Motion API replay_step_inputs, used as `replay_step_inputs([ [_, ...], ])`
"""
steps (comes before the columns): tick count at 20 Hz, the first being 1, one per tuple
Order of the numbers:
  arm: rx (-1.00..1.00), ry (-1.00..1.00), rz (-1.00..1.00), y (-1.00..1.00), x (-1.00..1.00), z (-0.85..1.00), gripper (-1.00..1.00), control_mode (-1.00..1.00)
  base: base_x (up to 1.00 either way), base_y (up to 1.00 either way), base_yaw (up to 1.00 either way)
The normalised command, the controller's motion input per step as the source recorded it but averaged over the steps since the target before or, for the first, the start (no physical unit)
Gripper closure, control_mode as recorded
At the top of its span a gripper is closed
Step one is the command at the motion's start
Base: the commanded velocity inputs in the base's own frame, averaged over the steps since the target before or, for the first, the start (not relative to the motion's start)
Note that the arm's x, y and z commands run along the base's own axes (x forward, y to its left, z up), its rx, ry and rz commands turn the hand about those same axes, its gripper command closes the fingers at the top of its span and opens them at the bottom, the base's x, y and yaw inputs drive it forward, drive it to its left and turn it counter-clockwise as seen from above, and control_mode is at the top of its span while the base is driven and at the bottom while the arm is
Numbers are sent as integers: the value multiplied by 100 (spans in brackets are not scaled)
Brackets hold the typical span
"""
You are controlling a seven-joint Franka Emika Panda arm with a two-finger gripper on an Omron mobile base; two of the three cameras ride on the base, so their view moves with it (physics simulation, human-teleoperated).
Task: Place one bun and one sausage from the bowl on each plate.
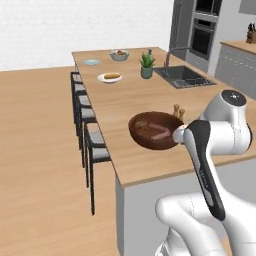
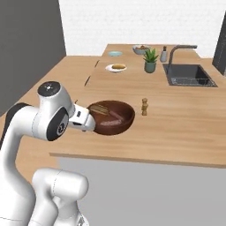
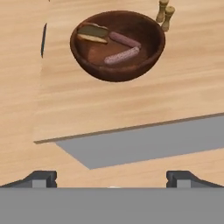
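The dark brown wooden bowl (image 3: 146, 61) (image 1: 141, 136) (image 2: 126, 124) stands near the counter's front edge. In it lie one bun (image 3: 92, 32) and two sausages (image 3: 125, 40) (image 3: 122, 56). My gripper (image 3: 111, 180) is open, its fingertips (image 3: 42, 178) wide apart with nothing between them. It hovers in front of the counter edge, short of the bowl and looking down at it. Far back on the counter the white plate (image 1: 102, 78) (image 2: 109, 68) carries a yellowish bun (image 1: 112, 76) (image 2: 118, 66). The pale blue plate (image 1: 91, 62) (image 2: 115, 54) beyond it looks bare.
Two small wooden shakers (image 1: 178, 111) (image 3: 165, 13) stand right behind the bowl. A potted plant (image 1: 146, 65) (image 2: 150, 61), a pale grey fruit bowl (image 1: 119, 55) (image 2: 141, 49) and a sink (image 1: 182, 76) (image 2: 190, 75) with a tap sit farther back. Stools (image 1: 92, 145) line the counter's left side.
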Motion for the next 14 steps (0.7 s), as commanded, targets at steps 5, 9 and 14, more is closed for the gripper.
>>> replay_step_inputs([
  [5,0,0,0,0,0,0,-100,100,45,-15,0],
  [9,0,0,0,0,0,0,-100,100,68,-9,0],
  [14,0,0,0,0,0,0,-100,100,34,-49,12],
])
